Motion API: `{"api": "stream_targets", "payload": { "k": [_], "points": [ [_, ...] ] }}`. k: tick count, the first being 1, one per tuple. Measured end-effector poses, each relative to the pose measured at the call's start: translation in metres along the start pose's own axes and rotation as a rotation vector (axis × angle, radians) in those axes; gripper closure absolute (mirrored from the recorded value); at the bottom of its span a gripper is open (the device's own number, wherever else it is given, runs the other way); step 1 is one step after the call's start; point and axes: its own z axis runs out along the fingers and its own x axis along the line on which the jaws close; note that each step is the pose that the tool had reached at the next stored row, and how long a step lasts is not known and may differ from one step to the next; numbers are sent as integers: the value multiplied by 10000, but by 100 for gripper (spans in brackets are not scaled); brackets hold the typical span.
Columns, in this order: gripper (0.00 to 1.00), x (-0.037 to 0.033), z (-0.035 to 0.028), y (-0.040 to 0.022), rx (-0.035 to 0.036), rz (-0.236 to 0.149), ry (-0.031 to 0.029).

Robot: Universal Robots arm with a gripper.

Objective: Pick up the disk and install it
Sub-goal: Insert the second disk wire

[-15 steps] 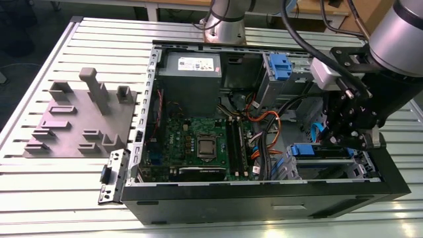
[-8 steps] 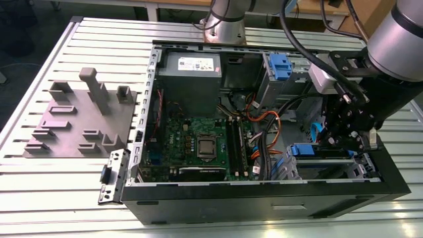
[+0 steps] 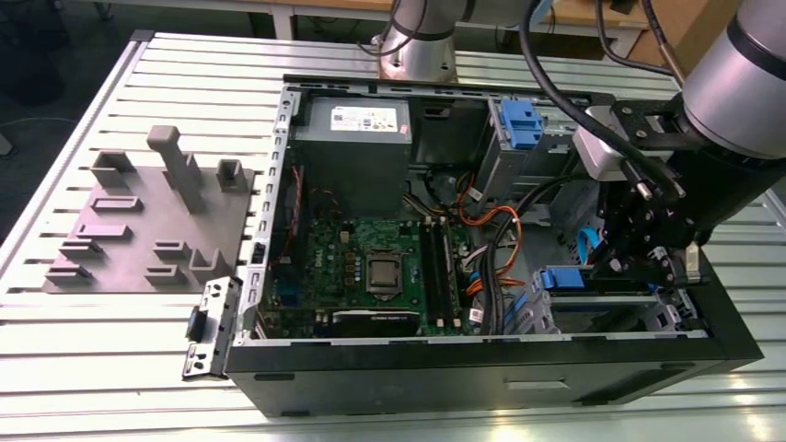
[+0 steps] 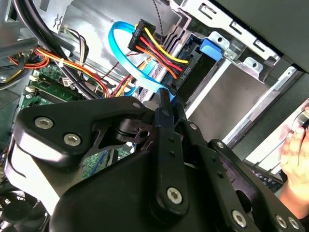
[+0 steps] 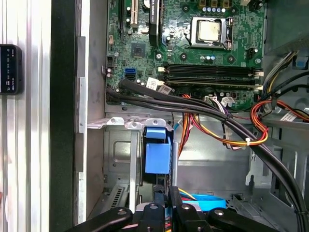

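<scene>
The gripper [image 4: 166,99], fingers nearly closed, sits inside the computer case [image 3: 491,364] beside the blue-tabbed disk [image 5: 158,155].

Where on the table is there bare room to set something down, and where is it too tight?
Bare slatted table lies below the grey fixture plate, left of the open computer case in the exterior view. Crowded: the drive bay corner, where the end effector sits among orange and blue cables.

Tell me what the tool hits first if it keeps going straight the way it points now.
Probably the blue tab of the disk in the drive cage: in the first wrist view it sits right ahead of the tool. The gap between them is hard to judge.
</scene>
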Motion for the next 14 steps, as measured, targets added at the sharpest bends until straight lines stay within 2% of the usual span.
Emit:
{"api": "stream_targets", "payload": {
  "k": [9, 14],
  "points": [
    [84, 14, 25, -9, 1, 77, -4],
    [84, 24, 50, -8, 2, 96, -32]
  ]
}}
